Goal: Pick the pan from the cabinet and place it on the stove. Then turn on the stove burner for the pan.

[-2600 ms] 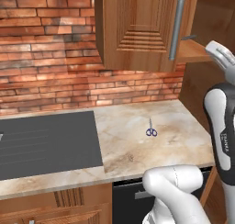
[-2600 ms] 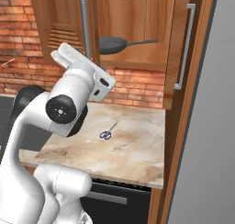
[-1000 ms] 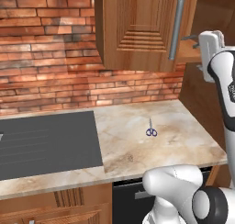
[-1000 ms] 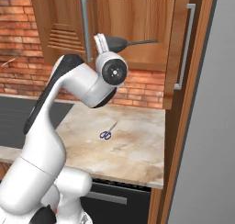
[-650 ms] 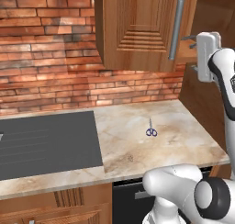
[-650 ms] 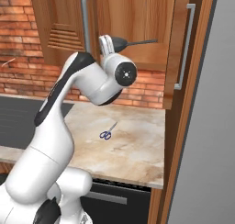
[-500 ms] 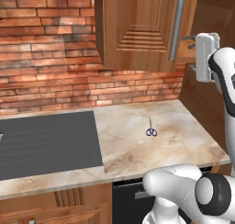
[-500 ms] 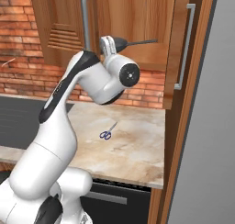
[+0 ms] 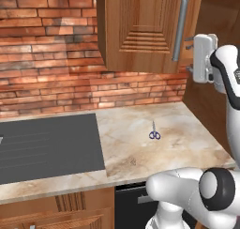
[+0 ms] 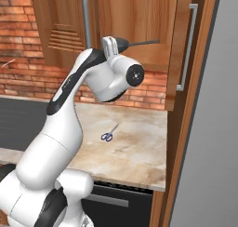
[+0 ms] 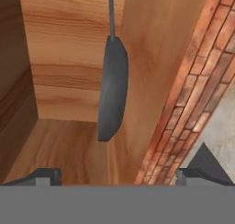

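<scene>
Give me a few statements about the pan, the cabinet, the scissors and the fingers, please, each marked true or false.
1. The pan lies inside the open cabinet. True.
2. The fingers are clamped on the pan's handle. False: they stand apart, short of the pan, touching nothing.
3. A pair of scissors lies on the counter. True.
4. The pan already sits on the stove. False: the stove top is bare.
5. The hand is raised to the cabinet's height. True.
</scene>
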